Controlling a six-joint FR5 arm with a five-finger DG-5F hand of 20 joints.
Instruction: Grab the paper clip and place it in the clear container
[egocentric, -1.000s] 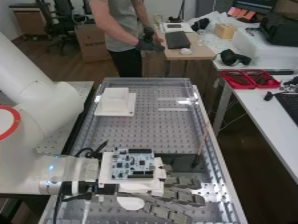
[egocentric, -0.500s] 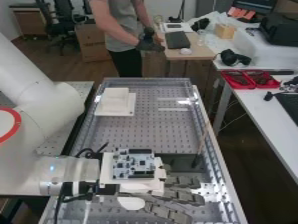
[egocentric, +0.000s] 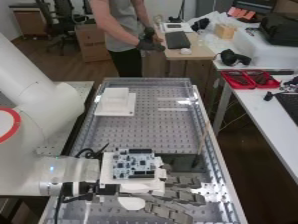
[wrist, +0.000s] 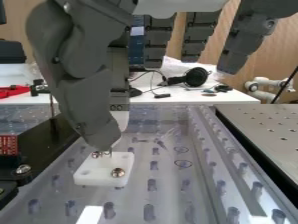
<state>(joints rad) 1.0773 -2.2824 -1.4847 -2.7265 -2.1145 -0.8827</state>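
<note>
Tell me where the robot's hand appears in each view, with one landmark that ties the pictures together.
High view: the hand is at lower middle, just below and right of the circuit board.
Wrist view: the hand is close to the camera, its thumb tip just in front of a white block with screws.
Shared landmark: the dotted bench surface beneath the hand.

The high view's left edge crops the arm (egocentric: 50, 107), the wrist view's top edge the hand (egocentric: 181, 181).

Block (egocentric: 116, 103) on bench (egocentric: 133, 134) — trays (egocentric: 241, 86) on table (egocentric: 266, 117), right.
</note>
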